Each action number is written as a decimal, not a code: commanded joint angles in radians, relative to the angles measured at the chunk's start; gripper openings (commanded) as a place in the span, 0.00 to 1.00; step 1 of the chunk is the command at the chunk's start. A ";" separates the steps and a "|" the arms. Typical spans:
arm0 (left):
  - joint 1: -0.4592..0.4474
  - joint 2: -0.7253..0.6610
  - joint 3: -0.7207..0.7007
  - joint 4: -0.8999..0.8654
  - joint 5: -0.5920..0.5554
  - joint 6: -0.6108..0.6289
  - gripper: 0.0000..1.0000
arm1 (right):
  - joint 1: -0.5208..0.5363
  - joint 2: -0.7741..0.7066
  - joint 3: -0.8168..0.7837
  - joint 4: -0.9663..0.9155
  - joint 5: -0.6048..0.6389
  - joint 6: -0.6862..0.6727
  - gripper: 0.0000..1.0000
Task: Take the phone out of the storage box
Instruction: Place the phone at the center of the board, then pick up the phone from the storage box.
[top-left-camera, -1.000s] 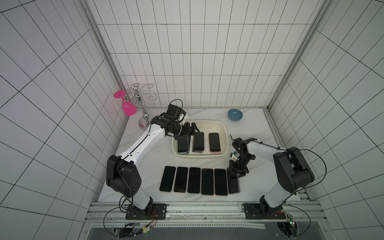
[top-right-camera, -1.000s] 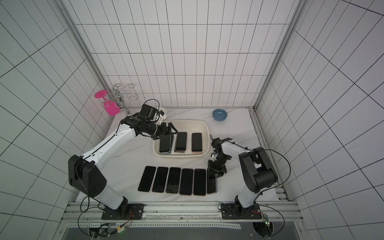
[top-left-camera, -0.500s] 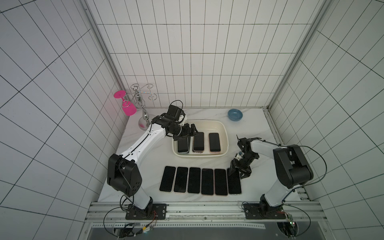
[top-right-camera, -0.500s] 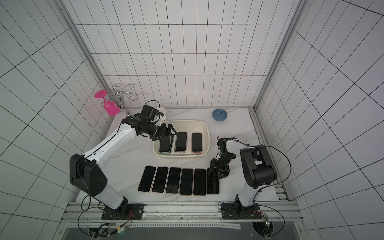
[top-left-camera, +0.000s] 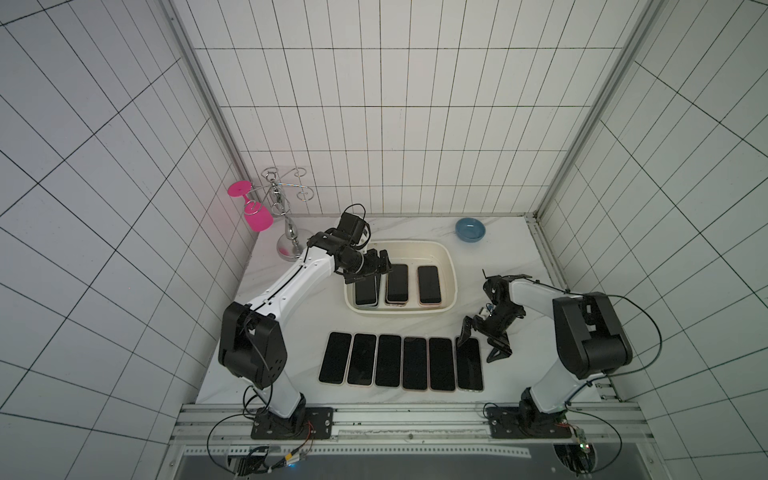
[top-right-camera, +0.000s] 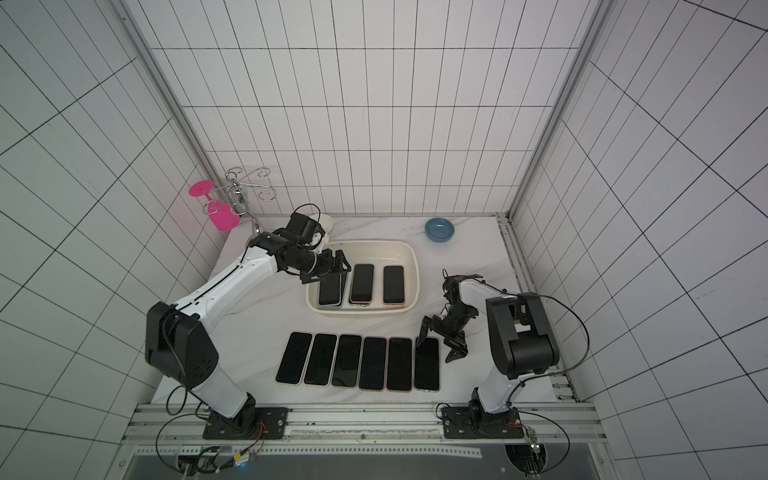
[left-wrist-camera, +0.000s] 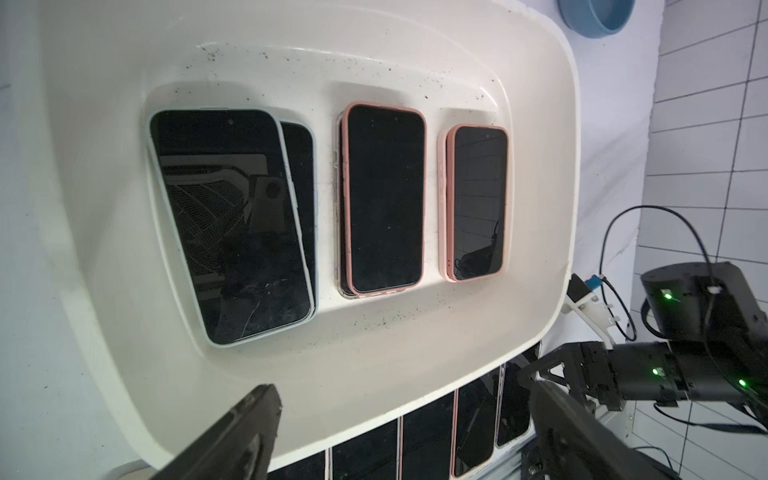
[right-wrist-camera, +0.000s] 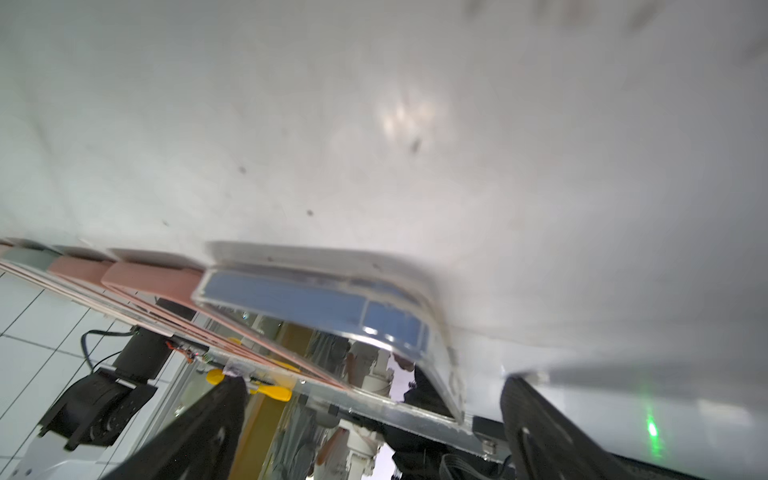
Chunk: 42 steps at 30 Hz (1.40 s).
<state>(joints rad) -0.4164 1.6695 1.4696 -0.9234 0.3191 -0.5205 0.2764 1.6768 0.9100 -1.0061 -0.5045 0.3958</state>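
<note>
Three phone stacks (top-left-camera: 398, 283) lie inside the storage box (top-left-camera: 450, 270); left gripper (top-left-camera: 369, 274) hovers over the leftmost, jaws wide, empty; right gripper (top-left-camera: 481, 344), jaws wide, empty, at the right end of the six-phone row (top-left-camera: 401, 362) on the table (top-left-camera: 307, 328).

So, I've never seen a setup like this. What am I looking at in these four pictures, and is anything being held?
Two white robot arms stand at the near edge of a table; each ends in a two-fingered tool. The two wide pictures come from one camera head overhead; the close ones from a camera on each wrist. On the table: a cream storage box with phones in three stacks, a row of six phones in front of it, a blue bowl and a metal stand with a pink glass. The left tool hangs open over the box, the right tool open at the row's end. Neither holds anything.
</note>
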 joint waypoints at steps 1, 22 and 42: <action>-0.017 0.026 0.015 0.053 -0.112 -0.037 0.98 | -0.011 -0.065 0.110 -0.035 0.127 -0.018 0.99; -0.228 0.542 0.481 -0.157 -0.457 -0.079 0.98 | -0.005 -0.121 0.427 -0.109 0.212 -0.081 0.99; -0.238 0.657 0.461 -0.131 -0.378 -0.062 0.90 | -0.006 -0.103 0.386 -0.066 0.178 -0.114 0.99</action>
<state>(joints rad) -0.6506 2.3131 1.9278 -1.0710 -0.0654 -0.5861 0.2741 1.5646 1.3090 -1.0733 -0.3187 0.2981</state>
